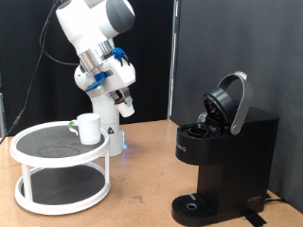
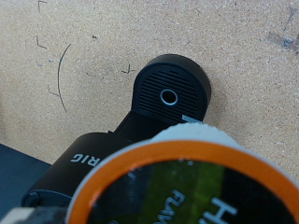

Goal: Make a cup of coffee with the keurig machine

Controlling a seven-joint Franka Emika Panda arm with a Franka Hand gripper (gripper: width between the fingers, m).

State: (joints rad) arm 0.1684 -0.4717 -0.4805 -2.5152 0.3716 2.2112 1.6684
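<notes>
The black keurig machine (image 1: 227, 156) stands at the exterior view's right with its rounded lid (image 1: 232, 99) hinged up. The white cup (image 1: 88, 128) sits on the top tier of a white round stand (image 1: 38, 156) at the exterior view's left. My gripper (image 1: 123, 97) hangs above the table between the stand and the machine, just right of the cup and higher. In the wrist view a pod (image 2: 187, 187) with an orange rim and a dark printed foil lid fills the foreground, held up off the table. It hides most of my fingers. Behind it are the keurig machine (image 2: 89, 163) and its round drip base (image 2: 170, 93).
The wooden table (image 1: 142, 189) carries the two-tier stand and the machine. A black panel (image 1: 256, 47) stands behind the machine. The robot's white base (image 1: 109, 132) is right behind the stand. Pen marks show on the table (image 2: 61, 75) in the wrist view.
</notes>
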